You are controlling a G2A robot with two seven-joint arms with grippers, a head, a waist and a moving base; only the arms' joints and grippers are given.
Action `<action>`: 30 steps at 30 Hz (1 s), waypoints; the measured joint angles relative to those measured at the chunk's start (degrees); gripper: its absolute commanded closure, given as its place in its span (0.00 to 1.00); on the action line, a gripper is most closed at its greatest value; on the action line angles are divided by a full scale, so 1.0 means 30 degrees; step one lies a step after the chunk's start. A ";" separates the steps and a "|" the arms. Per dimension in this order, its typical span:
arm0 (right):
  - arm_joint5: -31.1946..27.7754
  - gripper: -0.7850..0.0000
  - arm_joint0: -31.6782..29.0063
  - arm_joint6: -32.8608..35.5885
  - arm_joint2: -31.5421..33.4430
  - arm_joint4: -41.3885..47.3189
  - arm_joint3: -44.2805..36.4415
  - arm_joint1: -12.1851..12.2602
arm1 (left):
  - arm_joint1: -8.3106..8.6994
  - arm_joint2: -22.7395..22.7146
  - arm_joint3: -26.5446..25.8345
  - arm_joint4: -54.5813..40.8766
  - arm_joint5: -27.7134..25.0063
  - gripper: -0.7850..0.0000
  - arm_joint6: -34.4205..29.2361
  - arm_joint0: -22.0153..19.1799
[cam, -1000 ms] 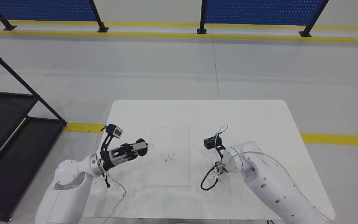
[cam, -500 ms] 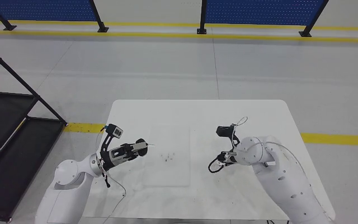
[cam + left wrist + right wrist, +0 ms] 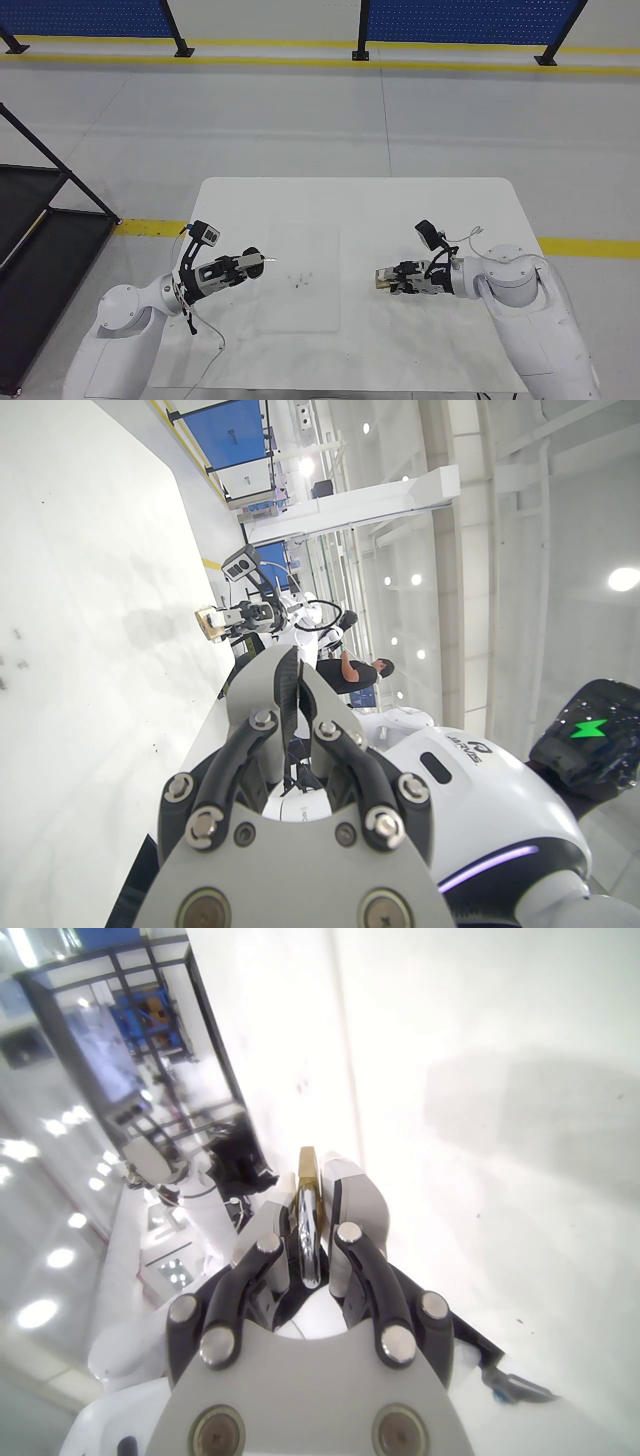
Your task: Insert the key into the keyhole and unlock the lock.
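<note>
My left gripper (image 3: 256,262) hovers over the left part of the white table (image 3: 440,210), shut on a thin silver key (image 3: 267,260) whose tip points right. In the left wrist view its fingers (image 3: 285,680) are pressed together. My right gripper (image 3: 396,278) sits right of the table's middle, pointing left and shut on a brass padlock (image 3: 382,279). The right wrist view shows the lock (image 3: 306,1163) clamped edge-on in the right gripper (image 3: 312,1176), its silver shackle (image 3: 308,1248) toward the palm. From the left wrist the padlock (image 3: 210,626) faces my left gripper (image 3: 296,665) across a gap.
Small dark specks (image 3: 300,280) lie on the table between the two grippers. A black metal rack (image 3: 40,230) stands on the floor left of the table. Blue barriers (image 3: 460,18) line the far side of the room.
My right arm swung outward to the right and turned its gripper, so the padlock rose from low near the table's middle and now points left. The left arm stayed still.
</note>
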 measured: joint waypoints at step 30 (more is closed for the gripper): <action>-0.6321 1.00 -0.4573 -0.5161 0.1573 0.9353 -0.2362 -0.0323 | 0.0000 0.0000 0.0000 0.0000 0.0000 1.00 0.0000 0.0000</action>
